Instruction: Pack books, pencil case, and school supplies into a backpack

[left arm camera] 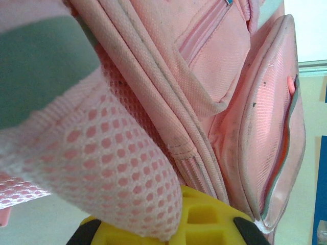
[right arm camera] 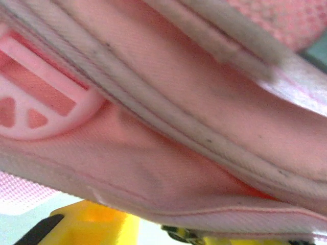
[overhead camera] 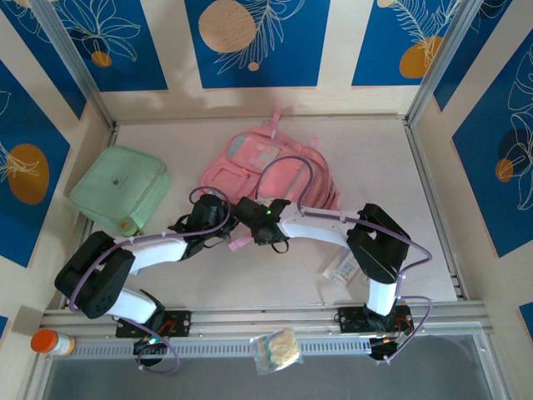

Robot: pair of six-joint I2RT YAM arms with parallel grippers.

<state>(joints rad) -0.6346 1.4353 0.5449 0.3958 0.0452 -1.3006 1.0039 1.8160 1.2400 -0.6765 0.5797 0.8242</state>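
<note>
My left hand point(overhead camera: 215, 215) was closed at the near edge of the backpack point(overhead camera: 275, 167). In its wrist camera a fold of pink mesh point(left arm camera: 112, 153) ran down onto the yellow fingers point(left arm camera: 209, 217) and looked pinched there, so I read it as gripping the backpack's fabric. Beyond the mesh I saw the bag's stitched pink seams and a front pocket point(left arm camera: 271, 132) with a grey-blue edge.

My right hand point(overhead camera: 250, 213) sat just beside the left one, the two almost touching over the same near edge of the bag. Its wrist camera was pressed up against pink cloth, with a rounded pale-pink plastic buckle at the left and thick piping crossing the frame. The cloth lay right over the yellow fingers point(right arm camera: 92, 219), but I couldn't tell whether they were clamped on it or merely resting against it.

From above, the backpack lay flat near the middle of the table point(overhead camera: 375, 183), its far end towards the back wall. A mint-green pouch point(overhead camera: 121, 190) sat to its left, apart from it. A flat white packet point(overhead camera: 344, 268) of the school supplies lay on the table under my right forearm, near the front edge. On the rail in front of the arm bases there was an orange-capped bottle point(overhead camera: 50, 342) at the left and a small clear bag point(overhead camera: 279, 350) with something pale inside near the middle.
</note>
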